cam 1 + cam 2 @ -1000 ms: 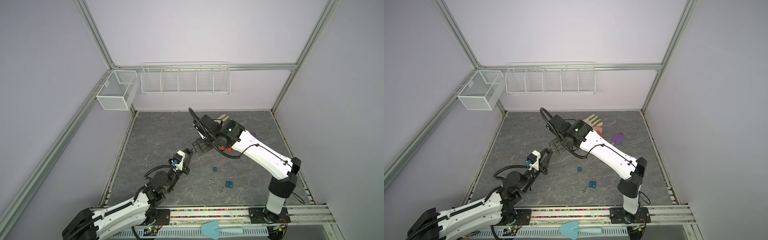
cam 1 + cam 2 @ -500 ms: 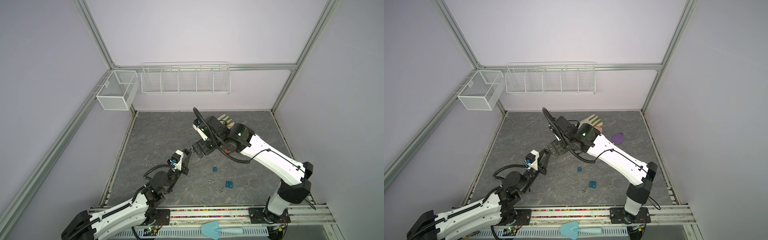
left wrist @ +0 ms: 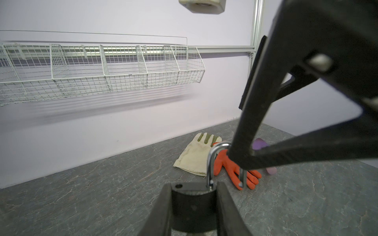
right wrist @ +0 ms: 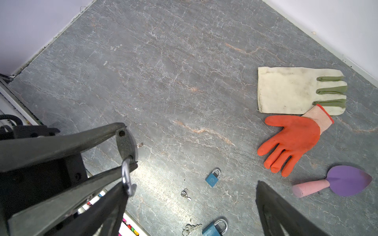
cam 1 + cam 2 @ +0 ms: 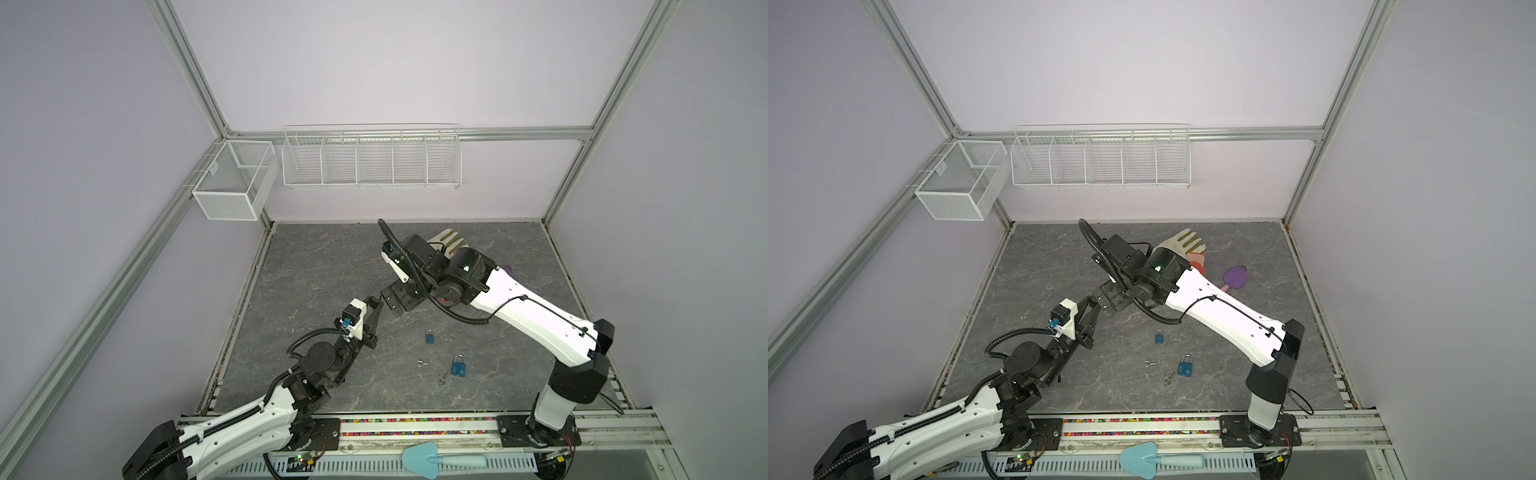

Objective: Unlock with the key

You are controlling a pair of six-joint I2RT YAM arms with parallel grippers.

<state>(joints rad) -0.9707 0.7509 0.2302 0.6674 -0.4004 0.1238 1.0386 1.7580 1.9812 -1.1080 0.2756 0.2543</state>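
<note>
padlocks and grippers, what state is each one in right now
black padlock, shackle swung open, unlocked
left gripper, shut on black padlock
right gripper, open, holding nothing
small blue padlock, shackle closed
large blue padlock, shackle closed

The right arm (image 5: 536, 313) has swung its elbow out toward the right edge of the tabletop (image 5: 332, 257), then eased partway back. With that, the right hand (image 5: 387, 305) has stayed at about the same height. It now sits closer in against the padlock (image 3: 192, 206) that the left hand (image 5: 374, 312) holds up.
</note>
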